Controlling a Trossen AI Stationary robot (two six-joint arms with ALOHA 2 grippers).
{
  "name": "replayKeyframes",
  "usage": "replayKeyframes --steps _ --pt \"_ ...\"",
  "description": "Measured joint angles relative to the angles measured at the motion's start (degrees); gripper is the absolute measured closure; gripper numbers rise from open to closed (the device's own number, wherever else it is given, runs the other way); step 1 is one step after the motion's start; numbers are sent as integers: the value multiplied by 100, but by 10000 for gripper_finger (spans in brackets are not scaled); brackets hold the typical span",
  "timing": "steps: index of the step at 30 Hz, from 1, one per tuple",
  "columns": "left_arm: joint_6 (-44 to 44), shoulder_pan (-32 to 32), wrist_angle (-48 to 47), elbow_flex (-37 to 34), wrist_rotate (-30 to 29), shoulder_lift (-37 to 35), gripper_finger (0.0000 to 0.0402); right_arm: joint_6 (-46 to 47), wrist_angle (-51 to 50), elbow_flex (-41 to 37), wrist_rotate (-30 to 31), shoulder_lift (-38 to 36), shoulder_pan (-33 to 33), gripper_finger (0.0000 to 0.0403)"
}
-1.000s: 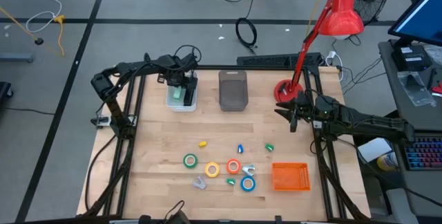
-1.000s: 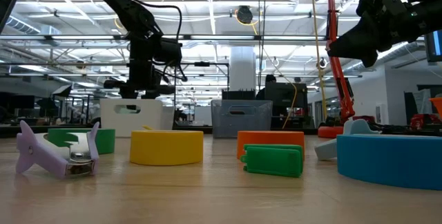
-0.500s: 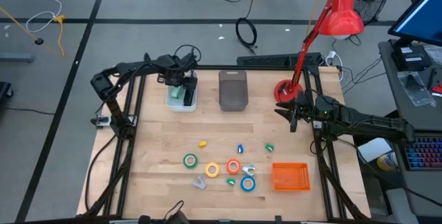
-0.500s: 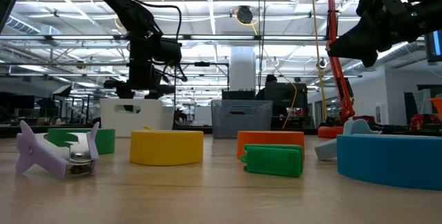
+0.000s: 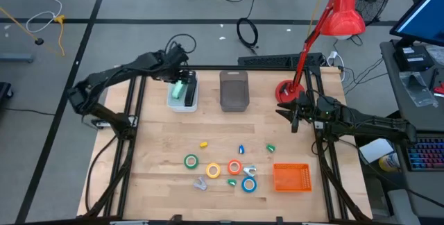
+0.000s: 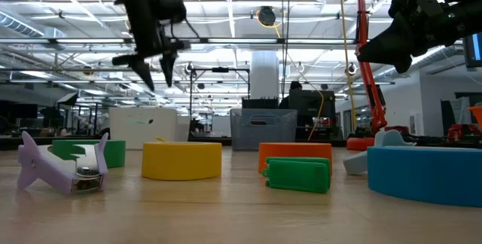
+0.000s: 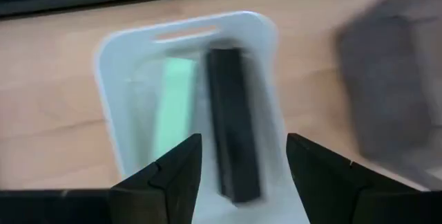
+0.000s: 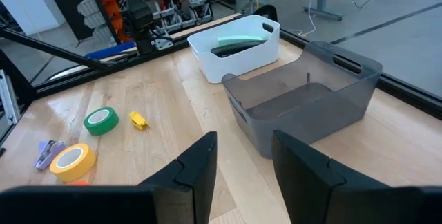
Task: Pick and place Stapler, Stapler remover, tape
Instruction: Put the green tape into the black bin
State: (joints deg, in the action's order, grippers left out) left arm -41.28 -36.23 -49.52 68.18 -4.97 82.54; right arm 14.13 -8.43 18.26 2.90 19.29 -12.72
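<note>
1. Table [image 5: 166, 142]: light wood, holds everything below.
2. Red desk lamp [image 5: 326, 27] at the far right corner, base on the table.
3. Grey bin [image 5: 234, 90] at the far edge, mid table; looks empty in the right wrist view.
4. White bin [image 5: 182, 94] just beside the grey one, on its left. Inside lie a green stapler [image 7: 169, 110] and a black stapler [image 7: 233, 124], side by side (wrist view is blurred, so finer detail can't be told).
5. Orange basket [image 5: 291, 177] near the front right of the table.
6. Left hand [image 5: 182, 72] hangs above the white bin's far end, fingers spread, holding nothing; low view shows it well above the bin rim.
7. Right hand [image 5: 294, 117] hovers over the table's right side, near the lamp base, fingers apart w/ nothing between them.
8. Tape rolls in a loose row near the front: green [image 5: 191, 161], yellow [image 5: 213, 171], orange-red [image 5: 234, 167], blue [image 5: 248, 184].
9. Lilac staple remover [image 5: 201, 182] just in front of the yellow roll.
10. Small bits scattered btwn bins and rolls: yellow piece [image 5: 204, 144], blue piece [image 5: 241, 149], green piece [image 5: 270, 148].
</note>
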Motion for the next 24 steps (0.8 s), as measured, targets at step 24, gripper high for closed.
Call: replayKeyframes --steps 24 --pt "-2974 3786 3 7 -256 -760 233 -1 -3 2 0 0 1 273"
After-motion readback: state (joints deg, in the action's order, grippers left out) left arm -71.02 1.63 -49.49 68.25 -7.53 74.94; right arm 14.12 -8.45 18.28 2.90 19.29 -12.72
